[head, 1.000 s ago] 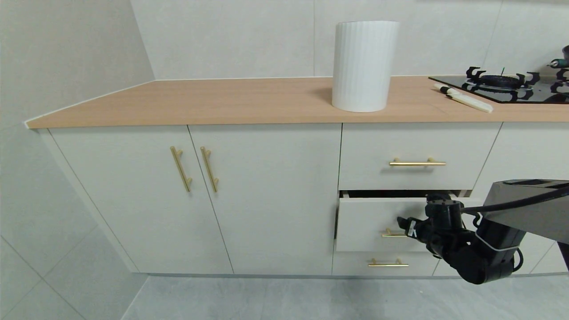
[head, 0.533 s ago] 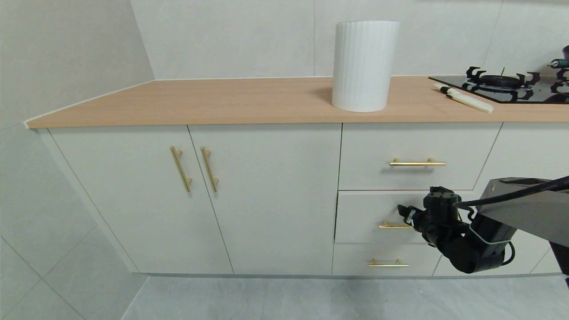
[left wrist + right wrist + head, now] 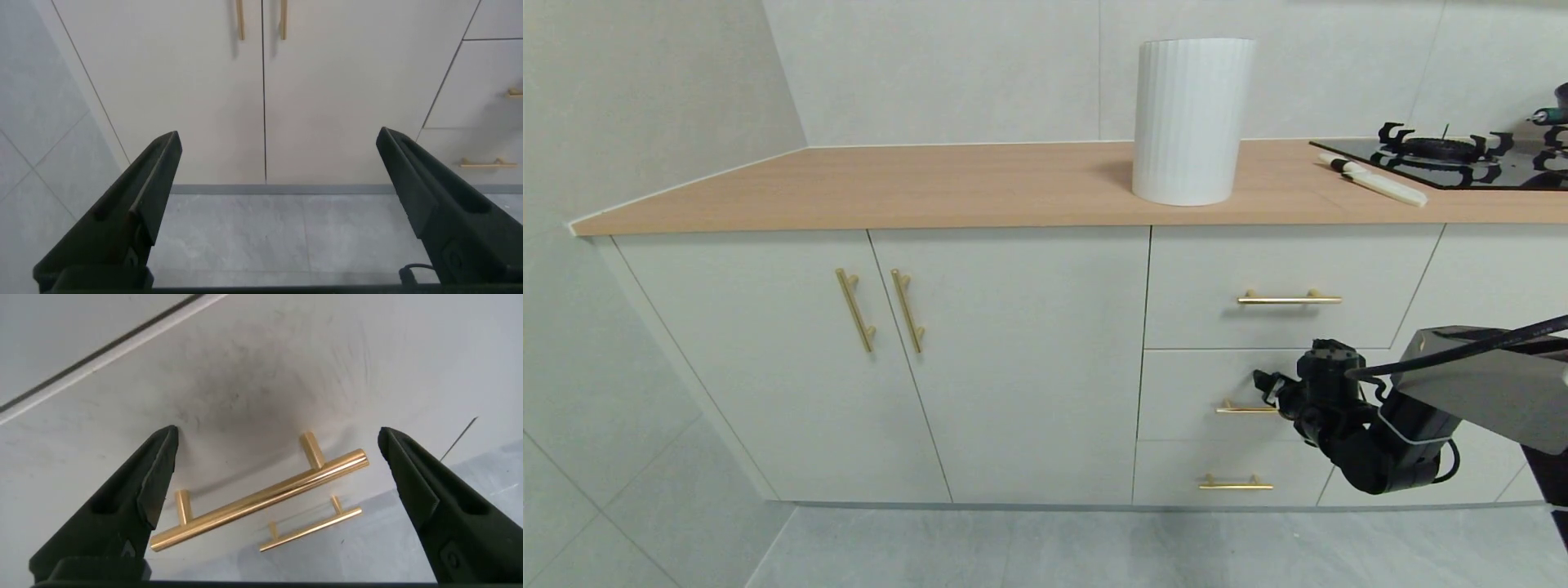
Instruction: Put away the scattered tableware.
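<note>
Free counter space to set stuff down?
Widest bare patch: countertop from the left wall corner to the white ribbed canister. A narrower strip lies between the canister and the cream utensil. It is crowded at the stove end.

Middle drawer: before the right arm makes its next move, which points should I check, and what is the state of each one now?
1. Middle drawer shut flush with the fronts around it: ok.
2. Right gripper open, its fingers either side of the drawer handle, not clamping it: ok.
3. Left gripper open and empty: ok.
4. All tableware put away: not ok, a pale utensil lies on the countertop beside the hob.
5. What lies inside the drawer: cannot tell.
</note>
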Controlling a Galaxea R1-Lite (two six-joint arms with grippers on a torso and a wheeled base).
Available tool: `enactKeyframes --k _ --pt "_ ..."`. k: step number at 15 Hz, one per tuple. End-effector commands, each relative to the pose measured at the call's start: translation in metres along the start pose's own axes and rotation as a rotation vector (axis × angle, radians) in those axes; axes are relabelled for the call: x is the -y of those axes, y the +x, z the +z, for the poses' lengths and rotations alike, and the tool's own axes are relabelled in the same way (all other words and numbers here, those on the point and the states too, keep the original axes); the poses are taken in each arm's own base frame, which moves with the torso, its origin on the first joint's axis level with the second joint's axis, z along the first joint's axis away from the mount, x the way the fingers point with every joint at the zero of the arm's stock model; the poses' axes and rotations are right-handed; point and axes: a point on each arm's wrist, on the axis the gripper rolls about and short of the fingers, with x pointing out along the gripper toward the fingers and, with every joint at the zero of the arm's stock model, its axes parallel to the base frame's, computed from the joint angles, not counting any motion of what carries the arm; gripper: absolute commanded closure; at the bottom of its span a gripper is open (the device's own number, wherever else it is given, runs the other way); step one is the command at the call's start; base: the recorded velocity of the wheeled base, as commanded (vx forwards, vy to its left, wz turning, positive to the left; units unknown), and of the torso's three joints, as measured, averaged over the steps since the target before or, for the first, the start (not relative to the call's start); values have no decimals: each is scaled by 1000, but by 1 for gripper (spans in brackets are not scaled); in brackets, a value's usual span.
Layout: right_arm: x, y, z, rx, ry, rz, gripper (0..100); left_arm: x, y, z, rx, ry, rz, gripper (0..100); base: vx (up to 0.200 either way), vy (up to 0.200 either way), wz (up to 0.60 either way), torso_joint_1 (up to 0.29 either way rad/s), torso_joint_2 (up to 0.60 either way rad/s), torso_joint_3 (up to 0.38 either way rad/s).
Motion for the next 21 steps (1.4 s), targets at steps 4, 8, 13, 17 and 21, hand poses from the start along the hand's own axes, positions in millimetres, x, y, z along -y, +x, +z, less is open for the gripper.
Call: enactKeyframes --k 4,8,13,17,21 --pt "0 -50 27 -17 -11 35 0 0 0 0 0 0 0 0 0 0 0 0 0 0" --pt "4 -151 86 74 -85 139 0 0 0 0 0 0 0 0 0 0 0 0 0 0" --pt "43 -282 105 255 -178 194 0 0 0 0 -2 0 0 0 0 0 0 0 0 0" --pt "84 -356 88 384 -257 185 0 0 0 0 0 0 0 0 0 0 0 0 0 0" --pt "128 -442 68 444 -344 98 0 0 0 0 0 0 0 0 0 0 0 0 0 0"
